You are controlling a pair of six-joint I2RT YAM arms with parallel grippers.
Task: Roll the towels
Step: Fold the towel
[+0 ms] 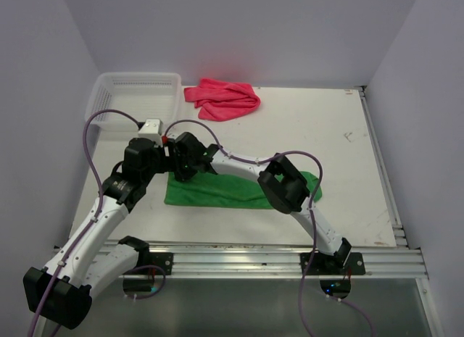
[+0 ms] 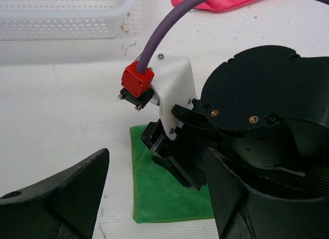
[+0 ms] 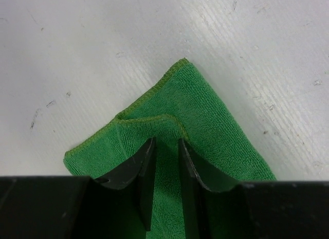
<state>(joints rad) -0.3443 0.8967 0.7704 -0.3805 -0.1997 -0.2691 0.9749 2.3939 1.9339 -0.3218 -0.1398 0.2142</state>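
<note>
Top external view: a white table [image 1: 326, 134] carries a white plastic mesh basket [image 1: 138, 77] at its far left corner. Just beside the basket, at the far edge, lies a pink-red fleecy towel [image 1: 223, 98], crumpled in a loose heap. A bright green fleecy towel [image 1: 217, 192] lies flat as a long folded strip across the near middle of the table, well apart from the pink-red one. The left arm [image 1: 101, 214] and the right arm [image 1: 286, 181] meet head to head over the strip's left end.

Left wrist view: the left gripper [image 2: 156, 152] is released, its black fingers [image 2: 56, 198] spread wide and holding nothing. Between them, further off, the right gripper [image 2: 177, 172] stands with its tips down on the end of the green towel. A white camera mount [image 2: 172, 79] on it carries a red plug [image 2: 137, 79] and a purple cable [image 2: 169, 28]. The basket and an edge of the pink-red towel show along the top.

Right wrist view: the right gripper [image 3: 166, 144] is released, jaws parted by a narrow gap. The fingertips [image 3: 146, 159] rest at a hemmed edge where one corner of the green towel is folded over onto itself. Green cloth lies under the gap.
</note>
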